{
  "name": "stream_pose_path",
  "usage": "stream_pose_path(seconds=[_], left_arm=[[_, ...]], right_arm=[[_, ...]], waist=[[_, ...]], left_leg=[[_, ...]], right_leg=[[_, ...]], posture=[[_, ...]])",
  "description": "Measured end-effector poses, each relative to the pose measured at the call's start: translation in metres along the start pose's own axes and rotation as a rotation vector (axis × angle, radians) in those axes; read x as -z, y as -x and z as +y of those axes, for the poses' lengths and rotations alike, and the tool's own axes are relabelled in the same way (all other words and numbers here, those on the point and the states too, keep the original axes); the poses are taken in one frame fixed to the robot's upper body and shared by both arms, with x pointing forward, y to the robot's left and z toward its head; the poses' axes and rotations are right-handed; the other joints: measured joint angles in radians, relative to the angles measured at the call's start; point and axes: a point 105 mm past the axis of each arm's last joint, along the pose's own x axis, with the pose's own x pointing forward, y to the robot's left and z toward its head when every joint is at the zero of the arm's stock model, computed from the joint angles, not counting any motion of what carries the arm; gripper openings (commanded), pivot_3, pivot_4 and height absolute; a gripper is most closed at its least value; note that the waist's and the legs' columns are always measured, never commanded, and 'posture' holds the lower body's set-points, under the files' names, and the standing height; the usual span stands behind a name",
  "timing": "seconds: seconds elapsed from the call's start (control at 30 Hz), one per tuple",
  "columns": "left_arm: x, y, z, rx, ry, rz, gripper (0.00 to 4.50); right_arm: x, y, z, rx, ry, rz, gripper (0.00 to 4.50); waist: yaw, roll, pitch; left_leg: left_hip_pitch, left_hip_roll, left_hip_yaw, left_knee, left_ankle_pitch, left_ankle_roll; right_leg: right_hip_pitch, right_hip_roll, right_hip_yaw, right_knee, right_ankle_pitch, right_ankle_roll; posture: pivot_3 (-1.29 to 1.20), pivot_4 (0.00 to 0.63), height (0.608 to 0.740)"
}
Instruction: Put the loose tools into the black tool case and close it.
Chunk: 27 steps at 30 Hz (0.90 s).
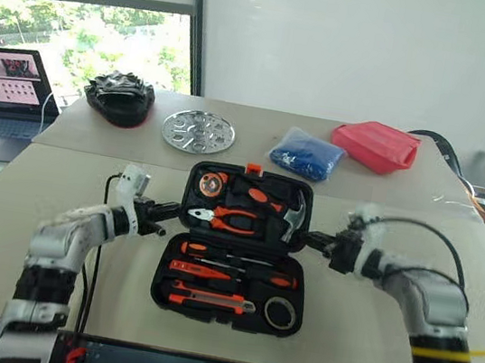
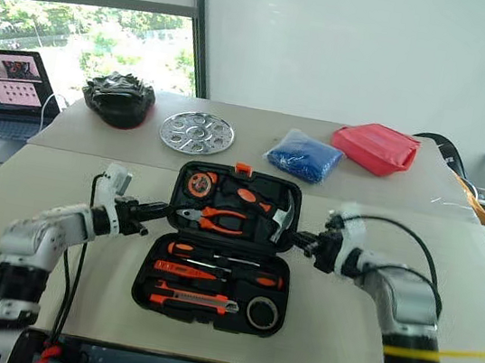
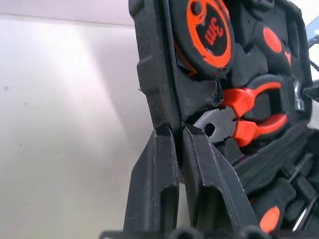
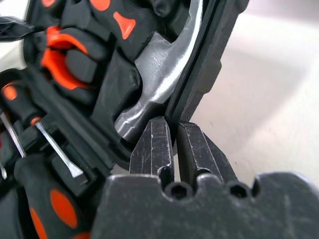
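The black tool case (image 1: 237,246) lies open on the pale table (image 1: 30,195), its long axis running away from the robot, with the lid half and its orange latch (image 1: 253,169) at the far end. The near half holds two orange-and-black screwdrivers (image 1: 202,271), one slim tester screwdriver (image 1: 221,264), one utility knife (image 1: 206,299) and one dark tape roll (image 1: 279,313); the long tools all lie crosswise to the case. The lid half holds one pair of pliers (image 1: 228,219), one hammer (image 1: 293,216) and one tape measure (image 1: 213,183). The left gripper (image 1: 165,214) pinches the lid's left rim, fingers narrow on it; the right gripper (image 1: 314,241) likewise clamps the right rim. Beyond the case lie one red box (image 1: 376,145), one blue bag (image 1: 308,154), one round metal plate (image 1: 198,130), one black bowl-like object (image 1: 120,96), and left of the case, a laptop (image 1: 5,91) by the window (image 1: 91,36).
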Motion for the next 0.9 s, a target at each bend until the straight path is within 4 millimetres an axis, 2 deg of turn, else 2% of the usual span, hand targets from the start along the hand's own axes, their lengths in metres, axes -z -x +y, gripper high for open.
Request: stream_pose_path(seconds=[0.1,0.27,0.37,0.43,0.5,0.57,0.6,0.63,0.77,0.83,0.87,0.9], left_arm=[[0.005,0.007,-0.007,0.026,-0.088,-0.068,0.02],[0.014,0.022,-0.018,0.046,-0.387,-0.155,0.02],[0.019,0.029,-0.025,0.061,-0.545,-0.165,0.02],[0.024,0.033,-0.030,0.078,-0.587,-0.173,0.02],[0.029,0.038,-0.033,0.095,-0.645,-0.169,0.00],[0.032,0.043,-0.036,0.116,-0.702,-0.165,0.00],[0.033,0.044,-0.036,0.121,-0.721,-0.164,0.79],[0.036,0.047,-0.038,0.134,-0.755,-0.159,1.01],[0.041,0.049,-0.040,0.170,-0.830,-0.144,2.61],[0.044,0.051,-0.040,0.184,-0.847,-0.136,2.70],[0.043,0.052,-0.040,0.188,-0.856,-0.134,2.70],[0.042,0.053,-0.039,0.192,-0.864,-0.126,2.70]], right_arm=[[0.006,0.009,0.007,-0.011,0.180,-0.072,0.00],[0.016,0.022,0.020,-0.002,0.506,-0.191,0.00],[0.021,0.028,0.023,0.010,0.619,-0.229,0.00],[0.025,0.033,0.026,0.014,0.690,-0.251,0.00],[0.028,0.037,0.029,-0.012,0.731,-0.259,0.91],[0.031,0.041,0.035,-0.069,0.797,-0.246,1.51],[0.032,0.042,0.037,-0.087,0.827,-0.245,1.80],[0.034,0.044,0.040,-0.108,0.877,-0.247,2.16],[0.040,0.046,0.043,-0.164,1.012,-0.231,3.55],[0.036,0.046,0.042,-0.180,1.080,-0.243,4.23],[0.034,0.047,0.041,-0.188,1.108,-0.244,4.44],[0.032,0.049,0.041,-0.198,1.138,-0.249,4.44]], waist=[[0.001,0.000,0.000],[0.000,0.000,0.000],[0.000,0.000,0.000],[0.000,0.000,0.000],[-0.001,0.000,0.000],[-0.001,0.000,0.000],[-0.001,0.000,0.000],[-0.002,0.000,0.000],[-0.003,0.000,0.000],[-0.006,0.000,0.000],[-0.007,0.000,0.000],[-0.008,0.000,0.000]], left_leg=[[0.000,0.000,0.001,0.000,0.000,0.000],[0.004,0.000,0.001,0.001,0.000,0.000],[0.008,0.001,0.001,0.000,0.000,-0.001],[0.012,0.001,0.001,0.000,0.000,0.000],[0.014,0.001,0.001,0.000,0.000,0.000],[0.017,0.002,0.001,-0.001,0.000,0.000],[0.018,0.002,0.001,-0.001,0.000,0.000],[0.019,0.002,0.002,-0.001,0.000,0.000],[0.019,0.001,0.002,0.001,0.000,0.000],[0.020,0.001,0.002,0.000,0.000,0.000],[0.021,0.002,0.002,0.000,0.000,0.000],[0.021,0.002,0.002,0.000,0.000,0.000]], right_leg=[[0.000,0.000,0.001,-0.003,0.000,0.001],[0.003,0.001,0.001,-0.005,0.001,-0.001],[0.007,0.001,0.001,-0.006,0.001,-0.001],[0.011,0.001,0.001,-0.007,0.001,-0.001],[0.014,0.001,0.001,-0.008,0.001,-0.001],[0.017,0.002,0.001,-0.009,0.001,-0.001],[0.018,0.002,0.001,-0.009,0.001,-0.001],[0.018,0.002,0.001,-0.009,0.001,-0.001],[0.019,0.002,0.002,-0.007,0.001,-0.001],[0.019,0.002,0.002,-0.006,0.001,-0.001],[0.019,0.003,0.002,-0.006,0.001,-0.001],[0.019,0.003,0.002,-0.007,0.001,-0.001]], posture=[[0.00,0.150,0.740],[0.00,0.150,0.740],[0.00,0.150,0.740],[0.00,0.150,0.740],[0.00,0.150,0.740],[0.00,0.150,0.740],[0.00,0.150,0.740],[0.00,0.150,0.740],[0.00,0.150,0.740],[0.00,0.150,0.740],[0.00,0.150,0.740],[0.00,0.150,0.740]])
